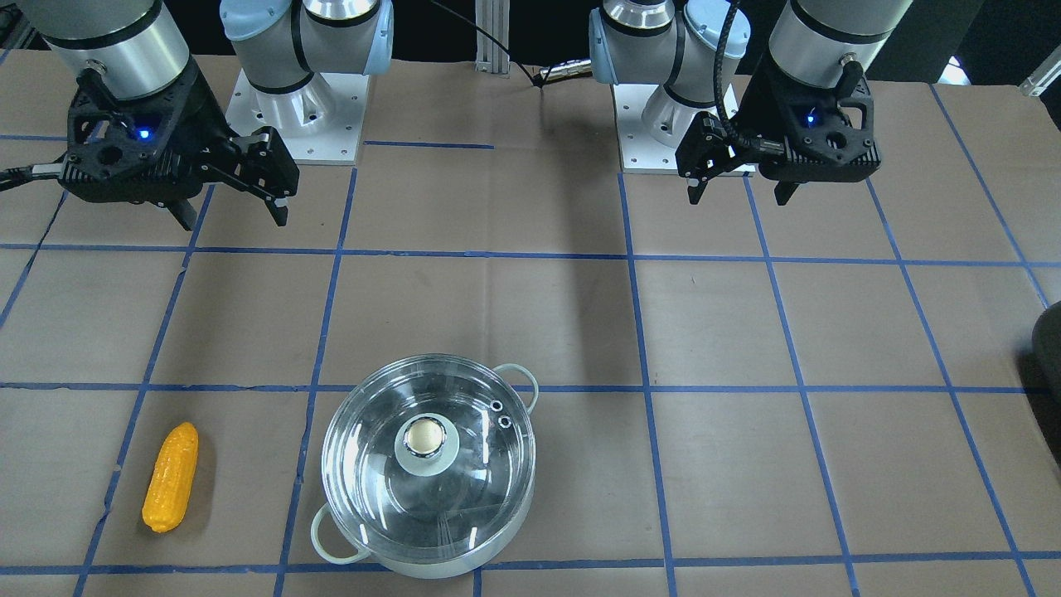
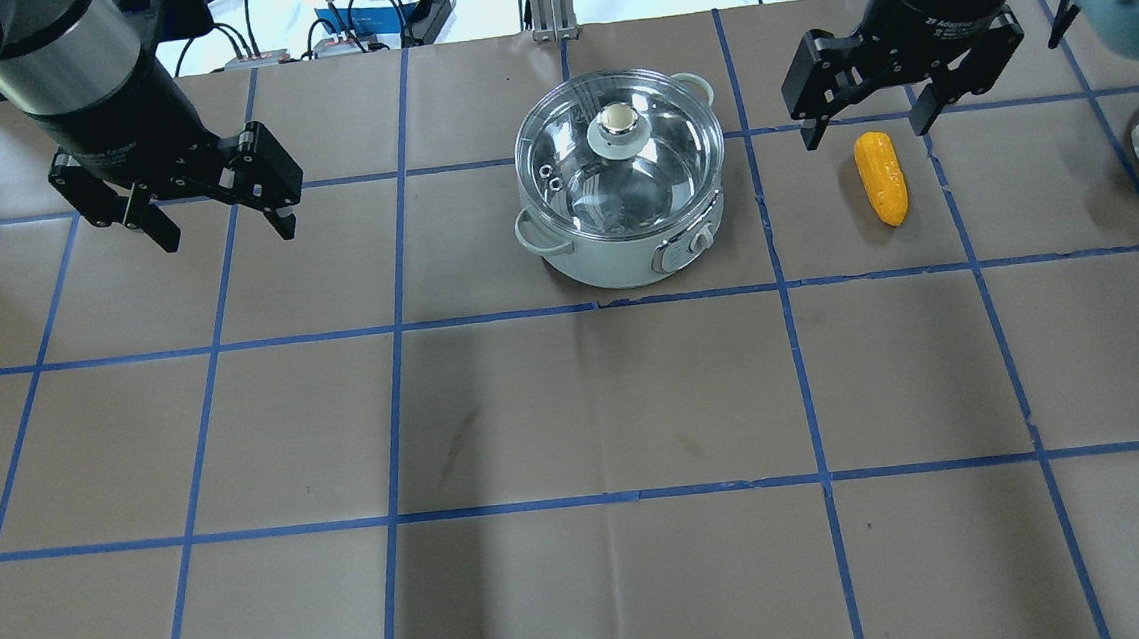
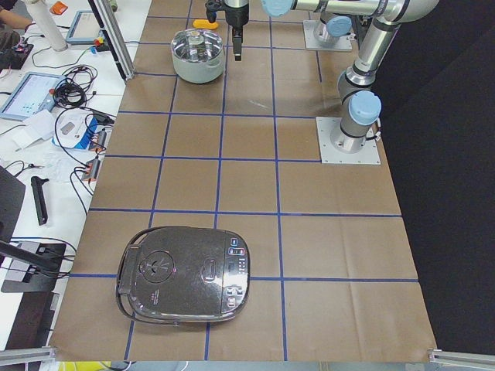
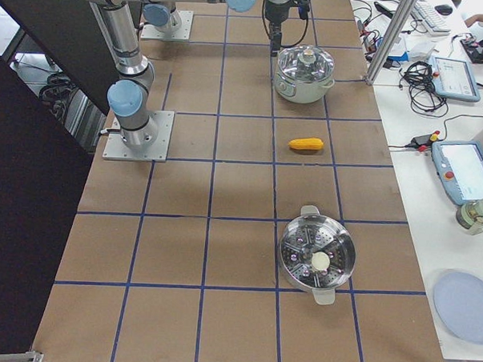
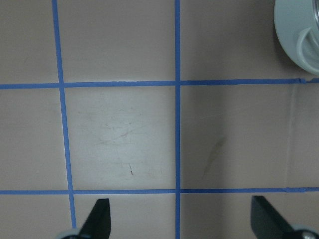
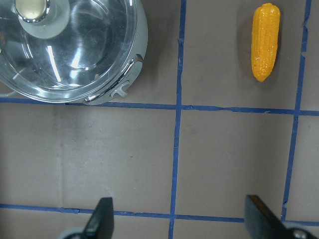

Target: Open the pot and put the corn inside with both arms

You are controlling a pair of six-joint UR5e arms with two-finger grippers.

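Taped table point(image 2: 576, 409) | right jaws: wide open, empty, corn point(image 2: 880, 177) ahead, apart | left jaws: wide open, empty

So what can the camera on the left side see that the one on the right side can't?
Only the exterior left view shows the black rice cooker, lying at the near end of the table. Only the exterior right view shows a steel steamer pot and a pale blue plate. Both views show the pot with its glass lid on, and the corn lying on the table apart from it.
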